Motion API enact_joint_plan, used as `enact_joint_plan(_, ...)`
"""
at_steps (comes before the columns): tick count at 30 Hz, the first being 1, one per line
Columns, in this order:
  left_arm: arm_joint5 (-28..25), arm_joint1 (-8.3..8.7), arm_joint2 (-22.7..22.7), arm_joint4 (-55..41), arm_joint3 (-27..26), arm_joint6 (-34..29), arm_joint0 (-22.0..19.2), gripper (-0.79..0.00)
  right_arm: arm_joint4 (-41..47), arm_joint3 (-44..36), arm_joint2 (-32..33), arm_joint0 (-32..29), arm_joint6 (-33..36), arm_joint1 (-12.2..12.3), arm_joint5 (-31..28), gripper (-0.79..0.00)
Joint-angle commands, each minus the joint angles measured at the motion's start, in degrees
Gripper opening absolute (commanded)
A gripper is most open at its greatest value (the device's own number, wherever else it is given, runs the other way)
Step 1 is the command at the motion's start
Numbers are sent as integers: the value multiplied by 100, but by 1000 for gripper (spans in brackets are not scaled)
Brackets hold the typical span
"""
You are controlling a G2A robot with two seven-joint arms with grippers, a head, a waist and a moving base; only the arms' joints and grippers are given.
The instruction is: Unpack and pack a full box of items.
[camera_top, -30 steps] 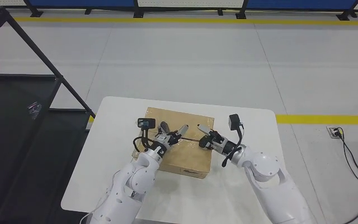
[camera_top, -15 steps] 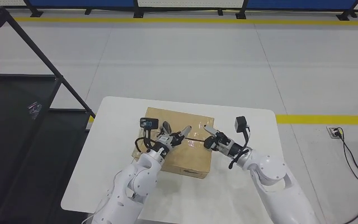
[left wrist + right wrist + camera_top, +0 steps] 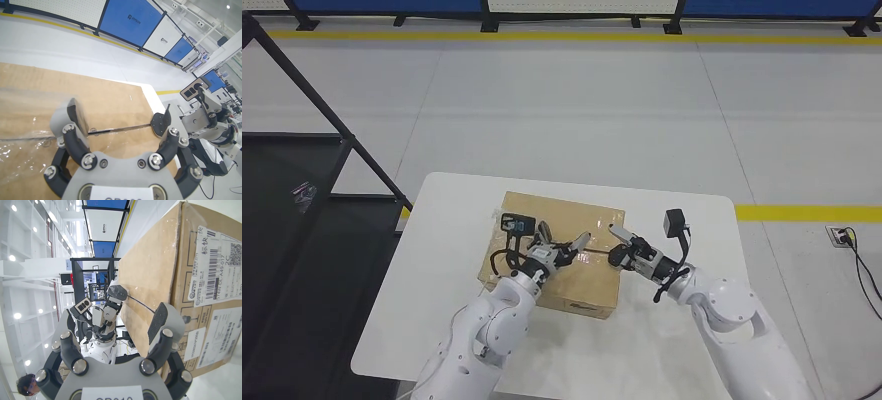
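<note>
- Pincers first: the left gripper point(image 3: 121, 115) hangs just above the top of the cardboard box point(image 3: 564, 212), its two fingers spread wide and holding nothing.
- Its dark pads point(image 3: 80, 115) stand apart along the centre seam point(image 3: 122, 129), the dark line where the two closed top flaps meet; whether either pad touches the cardboard cannot be told.
- Facing it from the right, the right gripper point(image 3: 616, 246) sits at the box's right edge, at the seam's end, also spread open and empty.
- One of its fingers point(image 3: 157, 321) stands just beside the corner where the box's top meets its right side; contact there cannot be told.
- Both grippers point toward each other across the lid, near but apart.
- Clear tape point(image 3: 28, 144) lies wrinkled and shiny over the seam on the left part of the lid.
- White shipping labels point(image 3: 217, 264) with barcodes cover the box's right side.
- Shut and upright, the box rests on the white table point(image 3: 432, 310), toward its far edge and about midway between left and right, with both arms coming in from the near side.
</note>
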Motion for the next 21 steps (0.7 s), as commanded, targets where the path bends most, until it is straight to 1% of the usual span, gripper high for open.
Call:
enact_joint_plan(1,-3,-10,25,34,4,-14,-8,0,18,5,17,-13,4,6,-18,0)
enact_joint_plan(10,-9,-54,89,162,59,-47,-65,0,51,-39,82,-107,-2,35,-49,0)
enact_joint_plan(21,55,-89,117,294,-71,18,-75,0,139,-36,161,-187,-5,66,-136,0)
